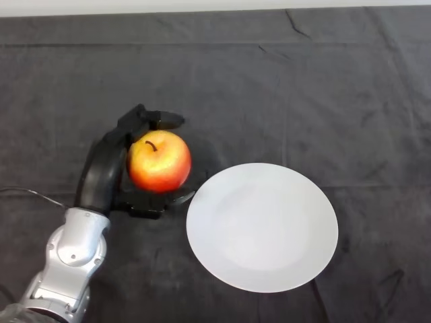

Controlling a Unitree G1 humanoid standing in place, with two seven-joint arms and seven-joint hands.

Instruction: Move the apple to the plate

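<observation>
now apple (159,162) clasped in hand (108,168), beside plate (262,227)

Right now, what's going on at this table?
The robot's left hand is curled round a red and yellow apple, with fingers showing above and below the fruit. The apple is just left of a white plate on the dark cloth, not yet on it. The plate holds nothing. Whether the apple is lifted or resting on the cloth can't be told from this view.
</observation>
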